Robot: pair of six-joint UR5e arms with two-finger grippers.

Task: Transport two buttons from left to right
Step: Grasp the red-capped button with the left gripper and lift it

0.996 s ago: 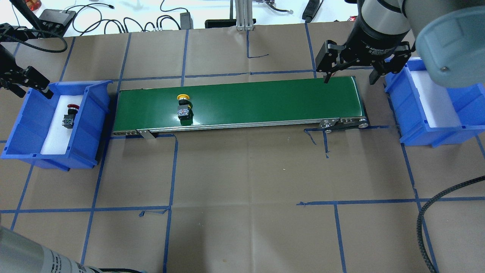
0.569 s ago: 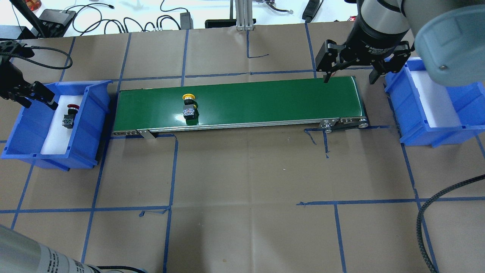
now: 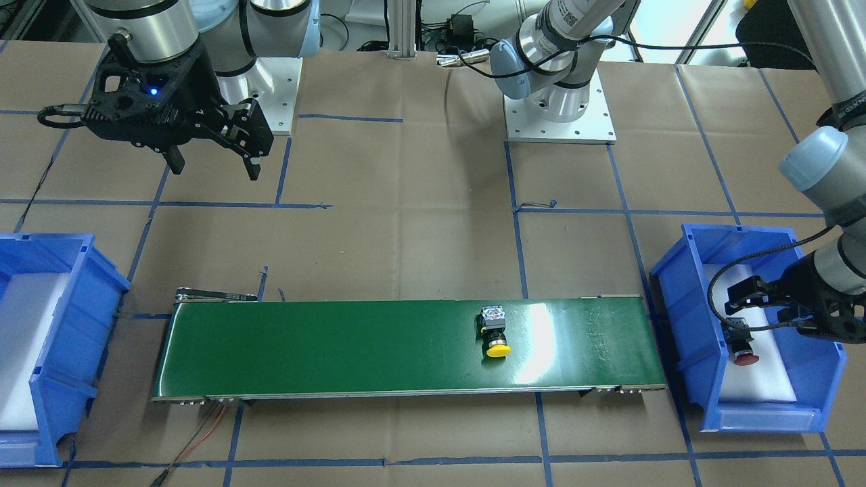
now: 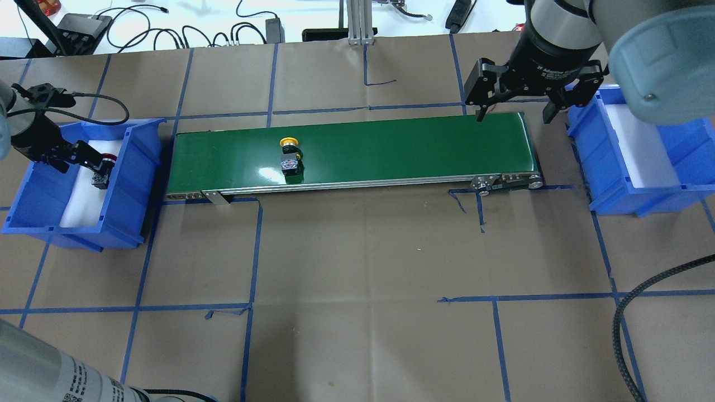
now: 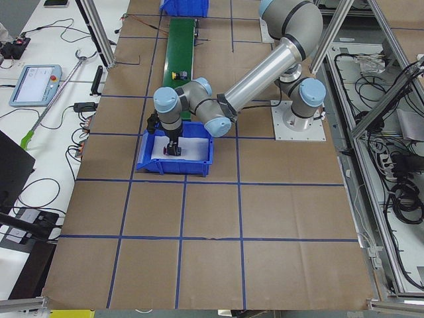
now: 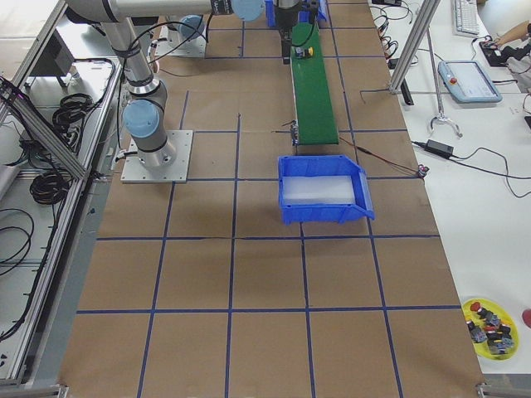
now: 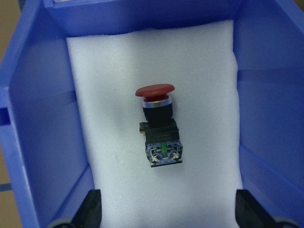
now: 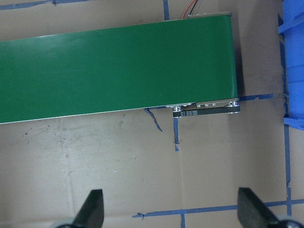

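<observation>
Hovers with left gripper spread over red mushroom-cap push-button in blue plastic bin — right gripper, also spread, above bare table beside green belt carrying yellow-capped push-button.

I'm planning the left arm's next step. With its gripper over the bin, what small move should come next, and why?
Probably lower the left gripper straight down so its open fingers straddle the red button. In the wrist view that button lies on the foam, roughly centred between the wide-apart fingers and not yet gripped. The yellow button is already on the belt.
</observation>
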